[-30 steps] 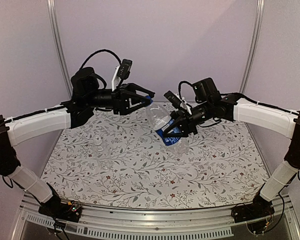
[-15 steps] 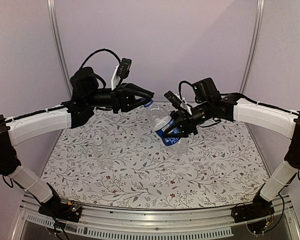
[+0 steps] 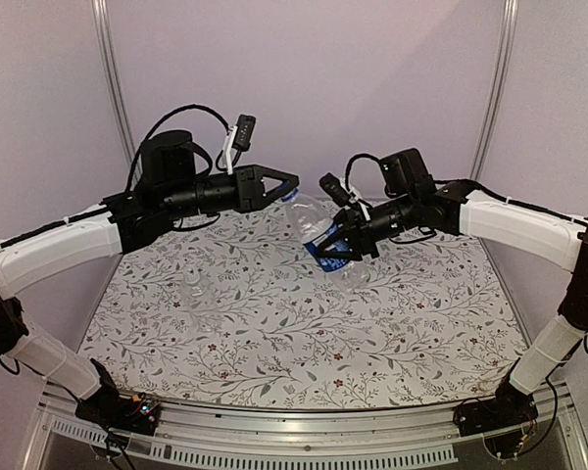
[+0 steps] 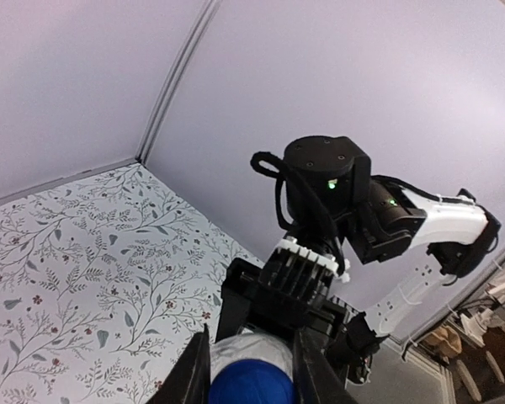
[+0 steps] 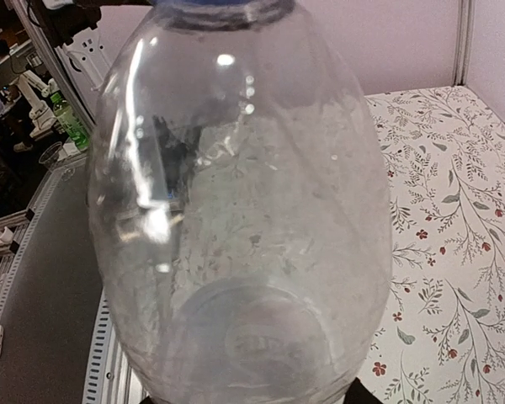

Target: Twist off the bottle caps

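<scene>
Blue cap [image 4: 251, 380] sits on the tilted labelled bottle [image 3: 317, 227], held mid-frame above the floral tabletop [image 3: 274, 343]; plain lilac walls [image 3: 304, 78] behind. Left gripper [image 3: 288, 186] clenched on the blue cap. Right gripper [image 3: 341, 245] grasping the labelled bottle at its band. Short bottle [image 3: 194, 287] upright on the tabletop, left of centre, well apart.

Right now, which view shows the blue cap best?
Left wrist: the blue cap sits large, pinched in the left claw. Top external shows only a blue sliver; right wrist, perhaps its edge above the bottle.
</scene>
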Motion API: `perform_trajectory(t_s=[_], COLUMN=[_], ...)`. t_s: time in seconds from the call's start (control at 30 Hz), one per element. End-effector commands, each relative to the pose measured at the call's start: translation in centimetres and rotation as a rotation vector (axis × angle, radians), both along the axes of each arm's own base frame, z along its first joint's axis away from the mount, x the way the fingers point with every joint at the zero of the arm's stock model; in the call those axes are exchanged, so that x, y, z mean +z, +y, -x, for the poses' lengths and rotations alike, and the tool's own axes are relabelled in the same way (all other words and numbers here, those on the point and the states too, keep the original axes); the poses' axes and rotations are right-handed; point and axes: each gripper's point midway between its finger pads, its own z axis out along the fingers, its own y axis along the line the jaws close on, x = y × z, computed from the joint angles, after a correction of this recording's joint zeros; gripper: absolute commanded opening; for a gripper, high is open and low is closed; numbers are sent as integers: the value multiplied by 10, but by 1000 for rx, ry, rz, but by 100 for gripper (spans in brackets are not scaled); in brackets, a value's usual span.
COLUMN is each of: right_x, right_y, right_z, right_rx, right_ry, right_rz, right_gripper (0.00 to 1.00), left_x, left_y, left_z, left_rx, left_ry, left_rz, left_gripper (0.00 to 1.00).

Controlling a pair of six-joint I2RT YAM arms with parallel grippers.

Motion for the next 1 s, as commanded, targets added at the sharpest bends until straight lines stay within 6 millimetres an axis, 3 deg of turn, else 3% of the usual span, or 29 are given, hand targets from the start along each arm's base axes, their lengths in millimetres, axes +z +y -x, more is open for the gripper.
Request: perform_trajectory(t_s=[0.0,0.13,0.23,0.47,0.6,0.7,0.83,0.97], right_x=[6,5,5,10,14,15,18,23], right_y=[-3,-3,-3,-2,-2,-2,-2,-2], right_z=[-10,-9,-8,1,8,11,17,27], right_rx=[-75,-69,-59,-10,26,42,72,129], right_ry=[-20,-16,-13,-5,1,5,12,31], right_rz=[25,26,22,-3,-23,-30,-47,-77], right_gripper=[38,38,38,38,38,38,38,38], left_x=[4,2,4,17,26,33,39,39], left_y=[26,28,25,11,12,14,15,16], left_z=[-25,-24,-21,-12,-11,-8,7,24], left_rx=[298,316,292,183,136,86,-20,-139], left_ry=[104,128,116,50,13,-22,-98,-185], left_rz=[-17,-7,-3,36,65,88,102,110], left_gripper=[2,4,10,33,59,71,82,85])
